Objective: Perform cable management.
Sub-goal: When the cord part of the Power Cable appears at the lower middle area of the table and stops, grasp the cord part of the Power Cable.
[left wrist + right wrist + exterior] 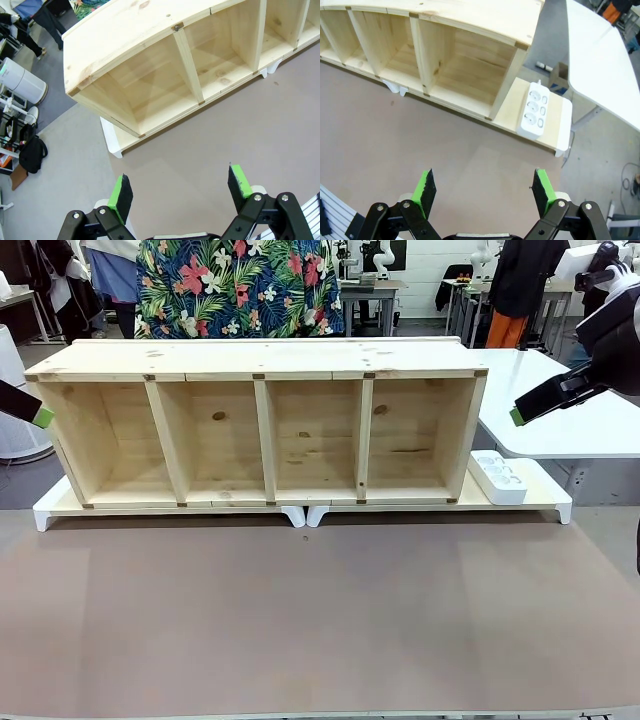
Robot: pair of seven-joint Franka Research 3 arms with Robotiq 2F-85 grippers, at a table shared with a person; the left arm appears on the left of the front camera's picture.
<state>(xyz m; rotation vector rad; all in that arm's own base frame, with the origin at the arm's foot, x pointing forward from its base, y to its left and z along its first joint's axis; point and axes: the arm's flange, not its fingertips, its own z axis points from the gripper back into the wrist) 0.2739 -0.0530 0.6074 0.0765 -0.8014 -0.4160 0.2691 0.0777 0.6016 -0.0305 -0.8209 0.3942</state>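
The left claw (181, 192) hangs released above the brown worktop (320, 620), its green pads (120, 192) spread wide with nothing between them. In the front view it pokes in at 9 o'clock, just off the left end of the wooden shelf (265, 430).

The shelf lies along the far half of the worktop, its four open compartments facing the robot. It rests on two low white stands (50, 512) that meet under its middle. Beyond the shelf, at 12 o'clock, a person (240, 285) in a flowered shirt stands close behind its top board.

At 4 o'clock from the shelf, a white power strip (497, 477) lies flat on the right stand, just beside the shelf's right wall, sockets facing up.

The right claw (482, 187) enters at 3 o'clock in the front view, well above the worktop. It is also released, fingers wide apart and grasping nothing. Behind it, at 2 o'clock, stands a white table (570, 410).
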